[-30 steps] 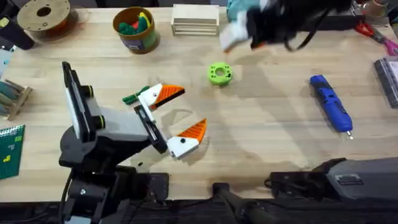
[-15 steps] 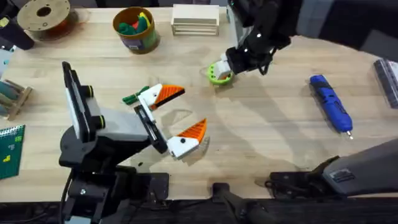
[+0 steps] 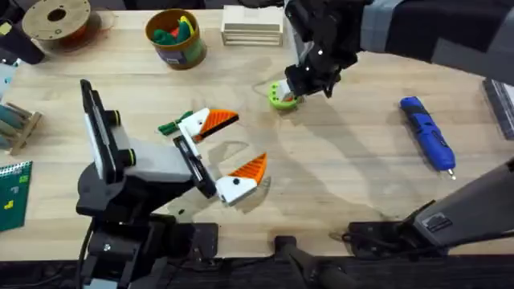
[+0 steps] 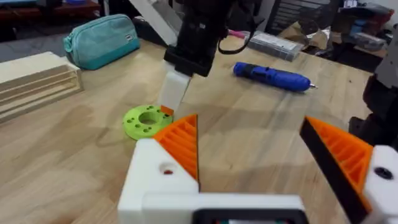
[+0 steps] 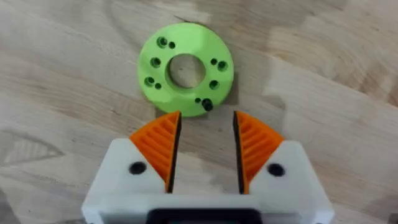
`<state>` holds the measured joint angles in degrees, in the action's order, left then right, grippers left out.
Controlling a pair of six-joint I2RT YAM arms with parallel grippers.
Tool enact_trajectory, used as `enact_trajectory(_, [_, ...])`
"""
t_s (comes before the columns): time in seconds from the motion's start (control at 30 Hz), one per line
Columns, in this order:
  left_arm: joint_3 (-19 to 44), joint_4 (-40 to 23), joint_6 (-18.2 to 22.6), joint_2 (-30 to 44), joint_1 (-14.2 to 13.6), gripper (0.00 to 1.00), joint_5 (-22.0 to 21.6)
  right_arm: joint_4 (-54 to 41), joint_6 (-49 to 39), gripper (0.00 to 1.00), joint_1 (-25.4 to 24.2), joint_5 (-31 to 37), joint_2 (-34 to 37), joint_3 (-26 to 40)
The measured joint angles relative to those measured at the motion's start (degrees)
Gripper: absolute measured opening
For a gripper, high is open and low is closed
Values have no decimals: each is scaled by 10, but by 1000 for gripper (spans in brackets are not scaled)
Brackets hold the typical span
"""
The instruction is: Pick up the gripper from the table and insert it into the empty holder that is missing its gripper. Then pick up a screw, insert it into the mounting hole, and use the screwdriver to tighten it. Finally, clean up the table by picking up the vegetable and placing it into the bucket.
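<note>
The blue screwdriver (image 3: 427, 133) lies flat on the wooden table at the right of the overhead frame, slanted, its thin metal bit pointing toward the lower right. The bucket (image 3: 176, 37), a round tub with a yellow-orange rim and a green band, stands upright at the upper left of centre, with green, red and yellow toy foods inside. The vegetable (image 3: 172, 125) (slender and dark green) lies flat left of centre, one end just beside a white finger of my left gripper, which bears an orange ribbed pad (image 3: 218, 120). The gripper's second white finger is lower, near centre, also carrying an orange ribbed wedge (image 3: 250, 168).
</note>
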<state>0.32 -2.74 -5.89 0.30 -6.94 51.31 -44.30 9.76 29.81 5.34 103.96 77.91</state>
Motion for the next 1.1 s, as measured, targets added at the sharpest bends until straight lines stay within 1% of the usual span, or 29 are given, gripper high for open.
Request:
enact_trajectory(0.23, [0,0,0,0,0,985,0,21,0,471,-10,0,14,0])
enact_trajectory(0.27, [0,0,0,0,0,985,0,24,0,426,-11,0,21,0])
enact_trajectory(0.33, [0,0,0,0,0,985,0,25,0,406,-11,0,23,0])
enact_trajectory(0.37, [0,0,0,0,0,985,0,27,0,375,-11,0,24,0])
enact_trajectory(0.4, [0,0,0,0,0,985,0,27,0,365,-11,0,24,0])
enact_trajectory(1.1, [0,0,0,0,0,985,0,27,1,314,-11,0,31,0])
